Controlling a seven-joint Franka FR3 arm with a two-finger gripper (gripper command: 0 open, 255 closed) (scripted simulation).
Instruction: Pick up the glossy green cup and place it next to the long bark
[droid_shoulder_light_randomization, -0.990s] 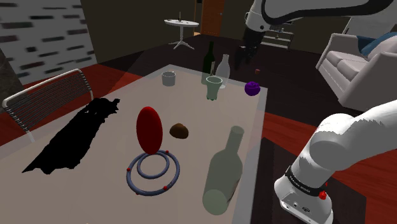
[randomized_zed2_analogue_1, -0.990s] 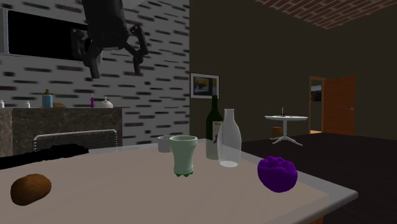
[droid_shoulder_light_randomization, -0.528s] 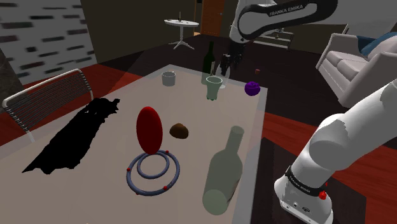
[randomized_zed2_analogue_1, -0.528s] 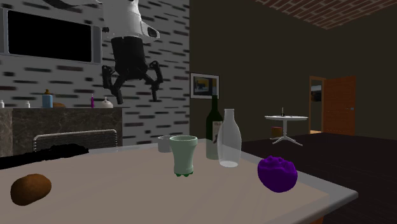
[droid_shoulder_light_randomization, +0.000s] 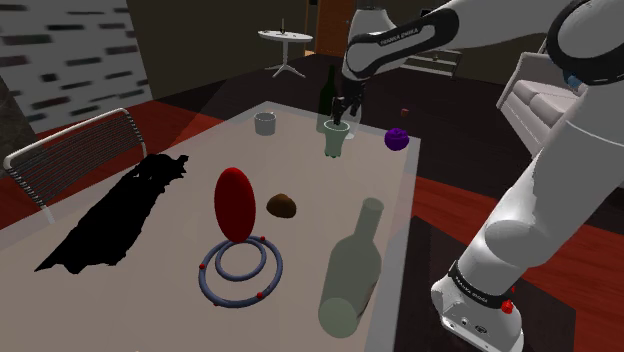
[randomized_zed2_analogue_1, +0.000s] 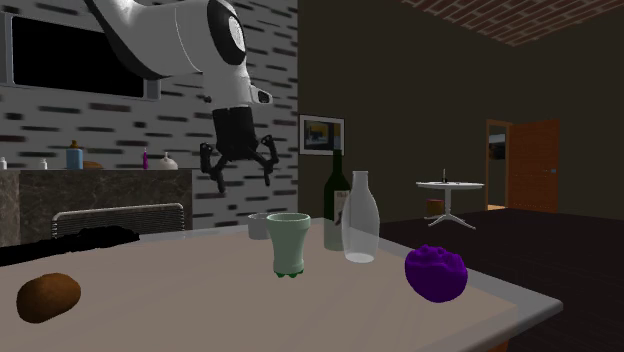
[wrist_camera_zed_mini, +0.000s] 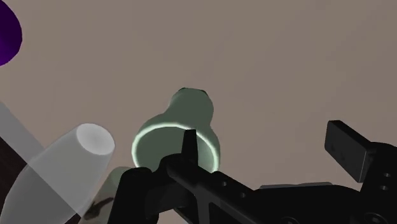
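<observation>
Cup (randomized_zed2_analogue_1: 288, 243) stood upright, pale green, at the centre of the second exterior view on the table (randomized_zed2_analogue_1: 200, 295), with a clear bottle (randomized_zed2_analogue_1: 359, 230) just to its right. The gripper (randomized_zed2_analogue_1: 241, 172) hung above and left of it — jaws spread wide, holding nothing. The descent called for centring over the rim, dropping straight and clearing that bottle before closing.

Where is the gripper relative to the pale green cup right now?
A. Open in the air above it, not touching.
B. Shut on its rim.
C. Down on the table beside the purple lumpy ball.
A: the all-black gripper hangs with its fingers spread, well above the glossy pale green cup, which stands upright and untouched.
</observation>
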